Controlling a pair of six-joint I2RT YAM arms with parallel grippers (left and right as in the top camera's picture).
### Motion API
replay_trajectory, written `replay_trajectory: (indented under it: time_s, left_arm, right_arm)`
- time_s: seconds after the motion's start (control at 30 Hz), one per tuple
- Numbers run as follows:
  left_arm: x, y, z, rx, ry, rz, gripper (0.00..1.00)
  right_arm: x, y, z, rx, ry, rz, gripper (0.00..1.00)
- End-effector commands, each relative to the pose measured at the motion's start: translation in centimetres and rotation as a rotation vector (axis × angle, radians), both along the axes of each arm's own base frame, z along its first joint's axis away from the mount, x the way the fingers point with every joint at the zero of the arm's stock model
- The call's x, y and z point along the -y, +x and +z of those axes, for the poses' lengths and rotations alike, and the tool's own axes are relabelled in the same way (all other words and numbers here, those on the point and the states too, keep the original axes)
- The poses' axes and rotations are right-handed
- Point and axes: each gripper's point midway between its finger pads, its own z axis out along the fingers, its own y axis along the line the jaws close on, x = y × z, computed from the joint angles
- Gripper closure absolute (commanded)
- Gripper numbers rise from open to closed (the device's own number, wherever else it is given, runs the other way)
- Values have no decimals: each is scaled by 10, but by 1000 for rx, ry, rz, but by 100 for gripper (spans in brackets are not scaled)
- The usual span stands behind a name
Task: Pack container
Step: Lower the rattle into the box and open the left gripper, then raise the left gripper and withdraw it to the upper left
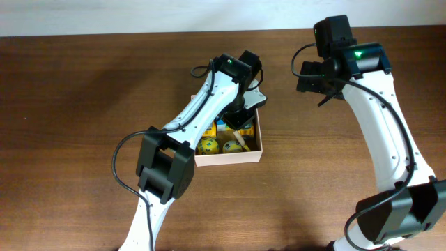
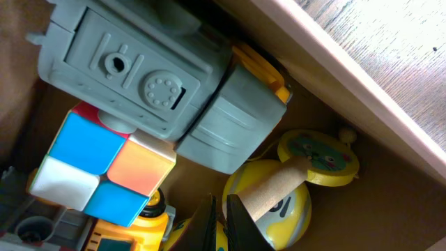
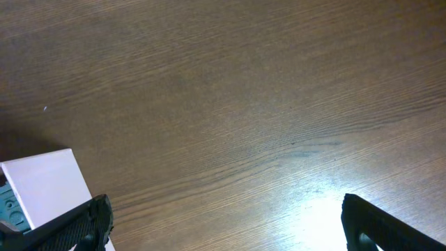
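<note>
Left gripper (image 2: 221,213) seen inside box (image 2: 327,77), tips pressed together, nothing pinched. Grey toy (image 2: 139,77) and cube (image 2: 104,164) seen ahead of tips, yellow ball (image 2: 279,209) and wooden stick (image 2: 272,189) just beside. Right gripper (image 3: 226,213) held over table (image 3: 244,104), fingers spread wide, box corner seen beside one finger.

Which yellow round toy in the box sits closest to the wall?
The flat yellow disc with the green face, right by the container wall; the yellow ball lies farther in.
</note>
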Motion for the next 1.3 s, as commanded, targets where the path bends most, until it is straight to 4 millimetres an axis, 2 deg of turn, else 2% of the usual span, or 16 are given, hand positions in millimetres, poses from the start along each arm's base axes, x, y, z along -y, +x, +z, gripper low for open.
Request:
replay_trajectory:
  time_s: [0.0,0.13,0.33,0.43,0.53,0.67,0.83,0.9,1.03,1.13,1.2,1.23,1.27]
  left_arm:
    - [2,13,16,61,-18,2,92]
    - [10,29,46,138,-70,8,92]
    - [21,45,103,268,-155,9,91]
    - [22,47,127,317,-186,10,91]
    - [15,49,142,358,-168,18,91]
    - [-7,56,166,431,-124,129,91]
    - [-41,68,199,489,-162,274,91]
    - [-57,74,203,494,-162,334,90]
    - [-101,84,200,461,-137,511,89]
    - [-127,91,199,447,-133,606,76]
    - [-137,94,199,446,-132,628,59]
    - [-141,95,199,447,-130,636,27]
    - [-143,96,199,448,-129,641,1]
  right_arm:
    - [4,0,-2,-4,-10,-14,1]
    - [4,0,-2,-4,-10,-14,1]
    - [4,0,-2,-4,-11,-14,1]
    - [4,0,-2,-4,-11,-14,1]
    - [4,0,-2,-4,-10,-14,1]
    - [4,0,-2,-4,-11,-14,1]
    - [4,0,-2,-4,-10,-14,1]
    - [4,0,-2,-4,-10,-14,1]
    - [4,0,-2,-4,-10,-14,1]
    - [4,0,-2,-4,-11,-14,1]
    - [4,0,-2,-4,-11,-14,1]
    - [4,0,-2,-4,-10,-14,1]
    - [4,0,-2,-4,-11,-14,1]
